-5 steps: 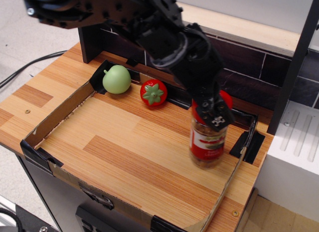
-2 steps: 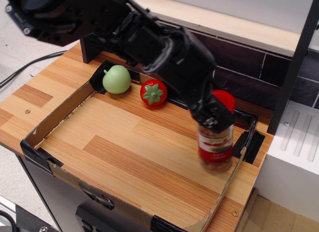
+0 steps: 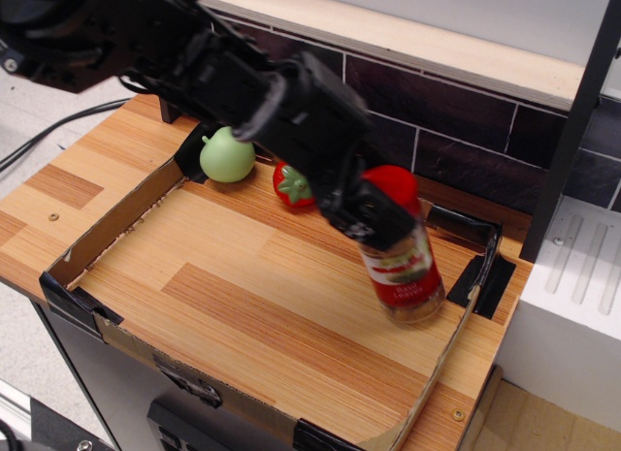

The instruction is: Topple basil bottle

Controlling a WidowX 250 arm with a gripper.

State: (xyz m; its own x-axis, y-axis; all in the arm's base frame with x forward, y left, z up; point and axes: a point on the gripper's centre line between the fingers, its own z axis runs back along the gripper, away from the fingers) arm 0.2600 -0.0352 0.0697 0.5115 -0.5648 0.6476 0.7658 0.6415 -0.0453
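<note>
The basil bottle [image 3: 404, 273], a clear jar with a red cap and a red-and-green label, stands tilted at the right end of the cardboard tray [image 3: 109, 236]. Its cap leans up and to the left, and its base rests on the wood near the tray's right wall. My black gripper [image 3: 373, 222] reaches in from the upper left and is closed around the bottle just under the cap, hiding its neck. The fingertips are hard to tell apart against the dark arm.
A small red toy tomato [image 3: 290, 185] and a pale green toy apple [image 3: 227, 155] sit at the tray's back left, behind my arm. A dark tiled wall runs along the back. A black post [image 3: 574, 121] and a white block [image 3: 572, 296] stand to the right.
My arm has swung to the left and drawn the bottle's top with it. The bottle was upright and now leans left, with its base slid slightly right.
</note>
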